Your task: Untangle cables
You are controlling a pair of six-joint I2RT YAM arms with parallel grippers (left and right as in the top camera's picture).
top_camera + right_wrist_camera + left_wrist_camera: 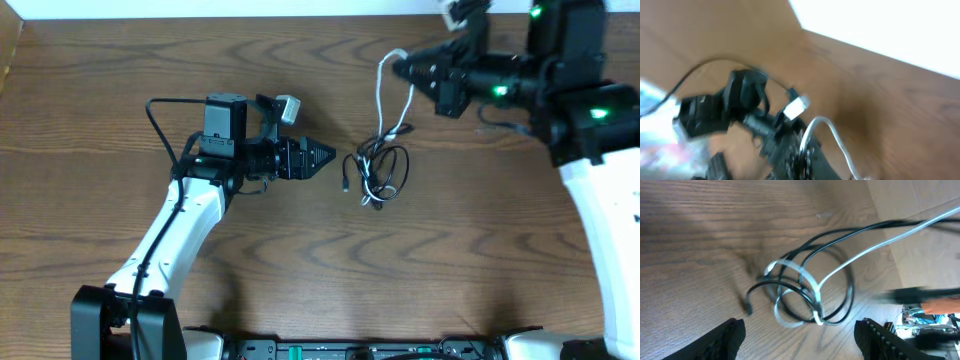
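Evidently the right claw pinches the white cable to pull it clear of the black cable; left claw waits wide.

- Left arm: long link in a smooth white shell, with black joints at both ends.
- Left base: black block at the table's near edge, toward the left corner.
- Left wrist unit: boxy black housings carrying a small pale grey block.
- Thin black cable: runs from the wrist unit along the white link.
- Left gripper: black and tapering. In the wrist view its fingertips are matte black with toothed edges.
- Right arm: white shell with black joint housings, near the right edge.
- Green lights: small lit spots on the right arm's black housings.
- Right gripper: black and narrow.
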